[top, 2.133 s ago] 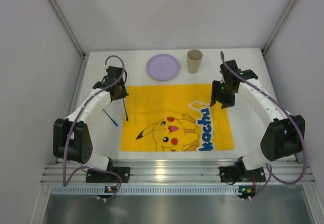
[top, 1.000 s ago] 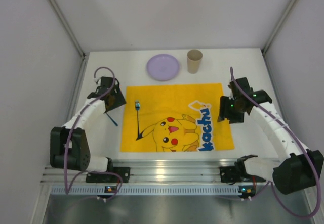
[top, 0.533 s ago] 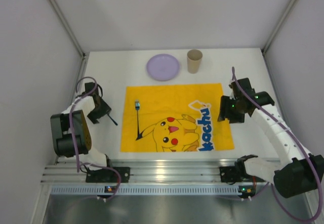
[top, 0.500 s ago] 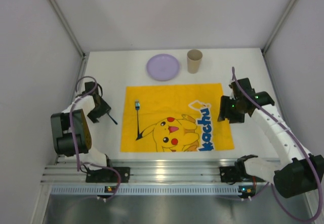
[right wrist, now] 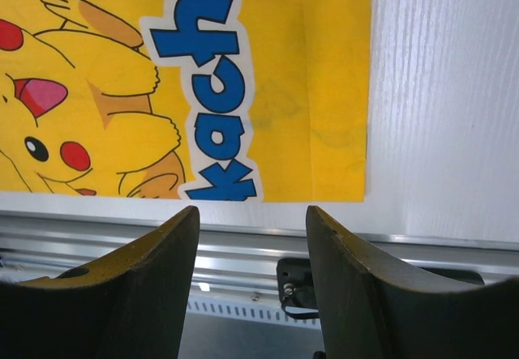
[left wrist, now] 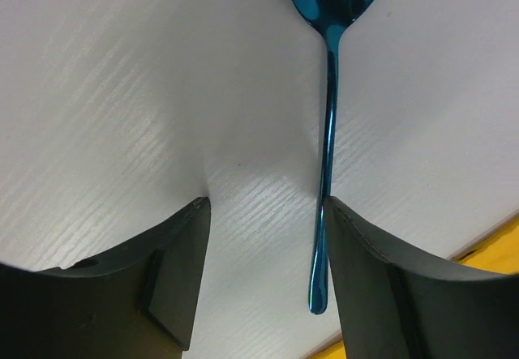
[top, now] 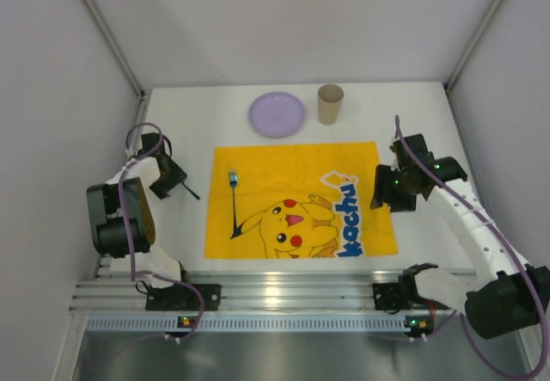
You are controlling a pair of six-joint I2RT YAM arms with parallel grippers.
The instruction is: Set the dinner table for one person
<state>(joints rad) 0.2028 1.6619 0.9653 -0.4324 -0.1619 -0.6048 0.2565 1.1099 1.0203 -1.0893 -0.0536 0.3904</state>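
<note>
My left gripper (top: 169, 179) is low over the white dinner table (top: 412, 114), left of the yellow cartoon mat (top: 296, 200). In the left wrist view its jaws (left wrist: 266, 205) stand open around the handle of a shiny blue spoon (left wrist: 328, 132). The handle runs close along the inner face of the right finger (left wrist: 381, 286), with a wide gap to the other finger. A thin dark-handled utensil with a small blue head (top: 234, 205) lies on the mat's left part. My right gripper (top: 391, 187) hangs open and empty over the mat's right edge (right wrist: 284, 91).
A lilac plate (top: 277, 113) and a tan cup (top: 330, 103) stand on the table behind the mat. Grey walls close in both sides. The metal rail (right wrist: 243, 237) with the arm bases runs along the near edge.
The left gripper let the dark-handled utensil go on the mat, swung left and came down over the blue spoon, its jaws narrowing. The right arm drew back to the mat's right edge, then held still.
</note>
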